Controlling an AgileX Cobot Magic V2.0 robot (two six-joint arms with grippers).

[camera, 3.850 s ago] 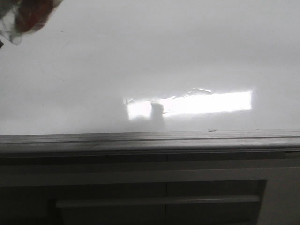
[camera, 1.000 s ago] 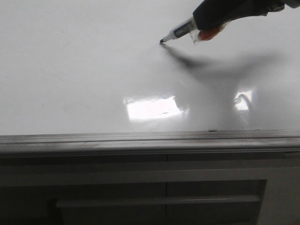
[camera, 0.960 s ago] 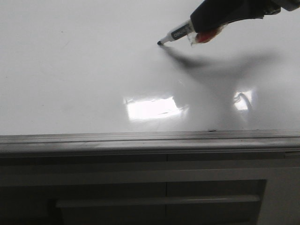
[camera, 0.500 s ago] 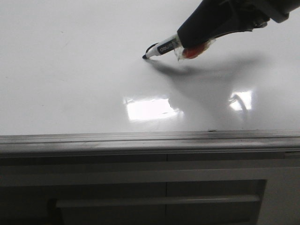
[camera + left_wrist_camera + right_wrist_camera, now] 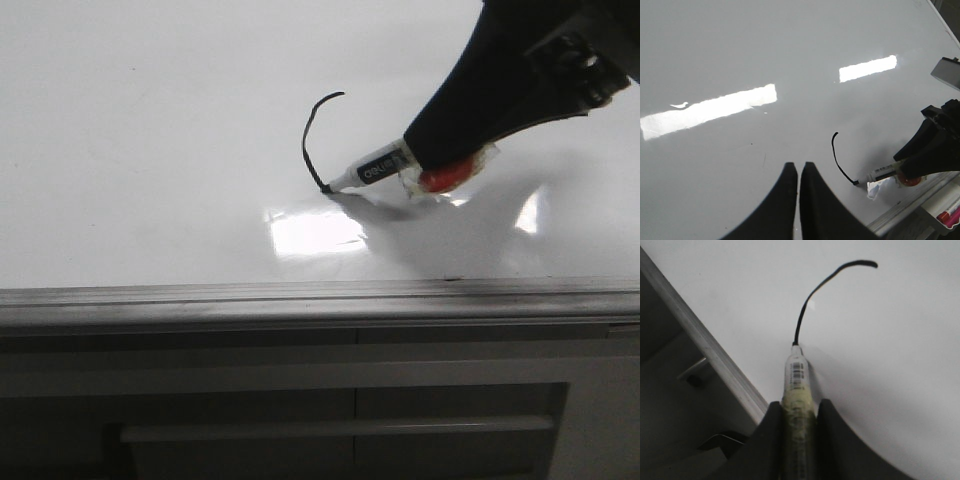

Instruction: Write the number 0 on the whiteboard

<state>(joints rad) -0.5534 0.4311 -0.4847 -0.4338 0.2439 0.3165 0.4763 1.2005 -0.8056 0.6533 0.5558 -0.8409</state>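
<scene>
The whiteboard [image 5: 150, 150] is glossy white and fills most of the front view. On it is a black curved marker stroke [image 5: 305, 140], an open arc with a small hook at its far end, not a closed loop. My right gripper [image 5: 425, 150] is shut on a white marker [image 5: 375, 170] whose tip touches the stroke's near end. The right wrist view shows the marker [image 5: 796, 375] between the jaws of the right gripper [image 5: 798, 407], and the stroke [image 5: 812, 292]. My left gripper [image 5: 798, 167] is shut and empty over the board, beside the stroke [image 5: 836, 160].
A grey ridged frame edge [image 5: 300, 295] borders the board's near side, with a grey cabinet front and its handle [image 5: 340, 430] below. Bright rectangular glare [image 5: 315, 232] lies just nearer than the marker tip. Red and pink pens [image 5: 947, 217] lie beyond the frame in the left wrist view.
The right gripper came in from the upper right with the marker, set its tip on the board and moved left and toward the near edge, leaving the curved black stroke.
</scene>
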